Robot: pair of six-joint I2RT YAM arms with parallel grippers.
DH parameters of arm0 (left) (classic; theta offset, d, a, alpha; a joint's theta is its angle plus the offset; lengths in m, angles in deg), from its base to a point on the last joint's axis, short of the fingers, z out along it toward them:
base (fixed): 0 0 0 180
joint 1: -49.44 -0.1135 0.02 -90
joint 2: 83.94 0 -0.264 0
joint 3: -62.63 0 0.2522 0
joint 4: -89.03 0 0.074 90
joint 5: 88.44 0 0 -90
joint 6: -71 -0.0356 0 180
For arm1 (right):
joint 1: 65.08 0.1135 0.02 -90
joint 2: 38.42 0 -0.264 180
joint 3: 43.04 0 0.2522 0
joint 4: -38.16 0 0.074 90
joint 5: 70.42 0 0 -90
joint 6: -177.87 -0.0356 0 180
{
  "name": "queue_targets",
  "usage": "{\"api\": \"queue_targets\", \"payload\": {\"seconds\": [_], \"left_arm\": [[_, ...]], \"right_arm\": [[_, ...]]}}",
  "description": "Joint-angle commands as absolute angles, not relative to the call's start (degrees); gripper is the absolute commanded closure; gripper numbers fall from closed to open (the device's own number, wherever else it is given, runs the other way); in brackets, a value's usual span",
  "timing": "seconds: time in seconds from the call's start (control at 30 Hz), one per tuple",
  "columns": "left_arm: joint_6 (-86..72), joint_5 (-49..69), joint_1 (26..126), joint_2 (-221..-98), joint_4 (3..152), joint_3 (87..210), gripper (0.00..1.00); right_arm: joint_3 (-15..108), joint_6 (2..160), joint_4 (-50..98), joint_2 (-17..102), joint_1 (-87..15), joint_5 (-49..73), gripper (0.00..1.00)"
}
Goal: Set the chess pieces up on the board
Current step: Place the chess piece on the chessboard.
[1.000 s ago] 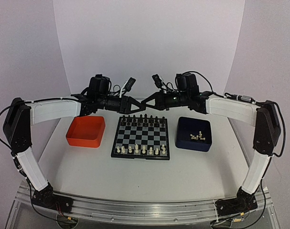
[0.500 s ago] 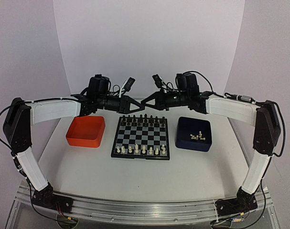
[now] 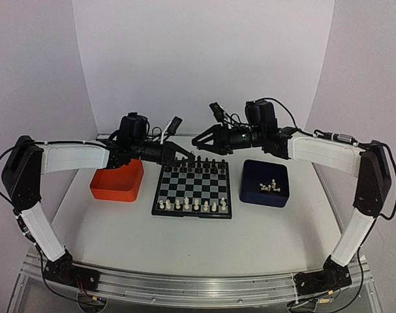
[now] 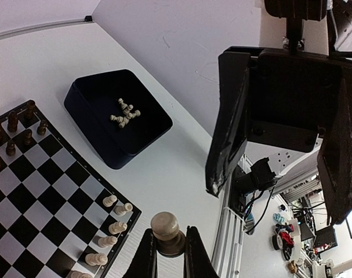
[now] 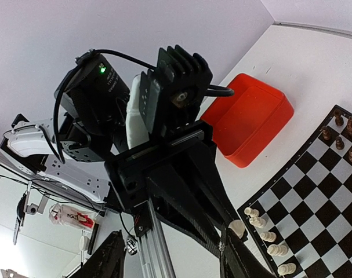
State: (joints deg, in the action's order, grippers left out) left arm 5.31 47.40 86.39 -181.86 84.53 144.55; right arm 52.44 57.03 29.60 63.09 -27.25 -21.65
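My left gripper (image 3: pixel 188 158) is shut on one cream-white chess piece (image 4: pixel 165 227), its round head sticking out between the fingers (image 4: pixel 145 258). It hangs over the far left edge of the board (image 3: pixel 191 214). My right gripper (image 3: pixel 198 141) stands open just above and to the right of it, nothing between its fingers (image 5: pixel 238 260). In the right wrist view the held piece (image 5: pixel 238 227) shows at the tip of the left gripper (image 5: pixel 193 202). A row of white pieces (image 3: pixel 192 205) stands on the board's near rank. Several loose white pieces (image 3: pixel 269 186) lie in the dark blue tray (image 3: pixel 263 201).
Black pieces (image 3: pixel 196 162) line the board's far ranks, right under both grippers. An orange tray (image 3: pixel 117 186) sits left of the board and the blue tray right of it. Both forearms span the table's far side high above it.
The right gripper has opened and drawn back up to the right, leaving the piece in the left gripper. The left gripper shut on it and dropped toward the board's far edge.
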Motion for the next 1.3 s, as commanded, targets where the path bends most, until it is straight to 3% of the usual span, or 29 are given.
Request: {"api": "queue_targets", "payload": {"seconds": [0.0, 0.2, 0.37, 0.53, 0.87, 1.27], "left_arm": [[3.8, 49.9, 86.5, -176.5, 91.0, 142.6, 1.0], [-7.5, 55.1, 86.5, -173.0, 87.9, 140.5, 1.0], [-27.5, 57.4, 86.6, -172.6, 67.7, 145.2, 1.0], [-42.3, 55.8, 86.5, -173.2, 55.5, 148.3, 1.0], [-45.3, 53.1, 86.6, -178.9, 49.4, 155.6, 1.0], [-44.4, 49.4, 86.7, -181.3, 49.4, 158.2, 1.0]], "right_arm": [[50.4, 58.3, 31.4, 58.8, -27.0, -24.0, 0.48], [49.2, 61.2, 26.8, 56.2, -27.0, -24.6, 0.48], [58.4, 69.2, -0.1, 57.7, -27.0, -23.0, 0.48], [61.6, 69.8, -9.0, 59.1, -27.0, -26.5, 0.48], [70.2, 60.4, -9.1, 68.1, -24.6, -26.7, 0.54], [76.7, 52.6, -9.0, 76.1, -22.8, -25.8, 0.67]]}}
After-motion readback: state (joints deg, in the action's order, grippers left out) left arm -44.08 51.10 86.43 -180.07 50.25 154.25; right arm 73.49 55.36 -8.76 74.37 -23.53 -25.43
